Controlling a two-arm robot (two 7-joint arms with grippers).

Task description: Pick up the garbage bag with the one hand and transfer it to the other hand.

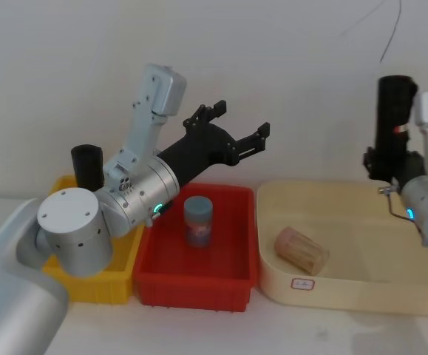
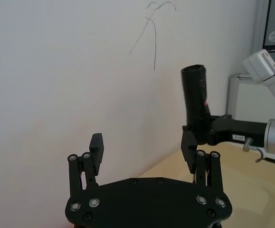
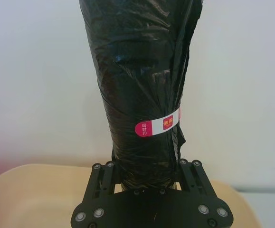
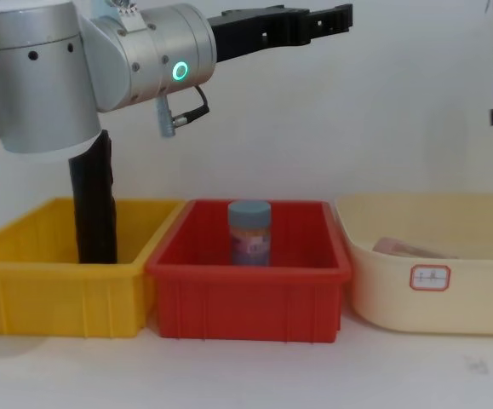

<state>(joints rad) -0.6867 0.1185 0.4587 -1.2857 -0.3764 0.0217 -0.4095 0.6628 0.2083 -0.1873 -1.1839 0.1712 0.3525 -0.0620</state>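
Bag (image 1: 395, 111): upright roll, held high over the cream tray's (image 1: 347, 288) right end, red-white label (image 3: 157, 126) facing the right wrist camera.
Right gripper (image 3: 146, 187): clamped on the bag's lower end, fingers hugging both sides; most of the roll stands free above the grip.
Left gripper (image 1: 232, 129): raised above the red bin (image 1: 195, 292), aimed right toward the bag, fingers (image 2: 96, 147) spread wide with nothing between them; well apart from the bag.
Spare roll (image 4: 94, 209): standing in the yellow bin (image 4: 33, 294) at far left, untouched.
Jar (image 4: 249, 232): blue-lidded, upright in the red bin, below the left arm's path.
Tray contents: a pale cylinder (image 1: 301, 250) lying on its side in the cream tray.
Stage, as judged: bag lifted; handover already made.
Risk, slip: soft plastic wrap held low down; a nudge from the left fingers likely to tilt or twist the roll in the clamp.
Risk, early release: right fingers opening too soon means a drop into the tray or onto the table.
Risk, collision: little free room near the holding fingers; a low approach could knock them.
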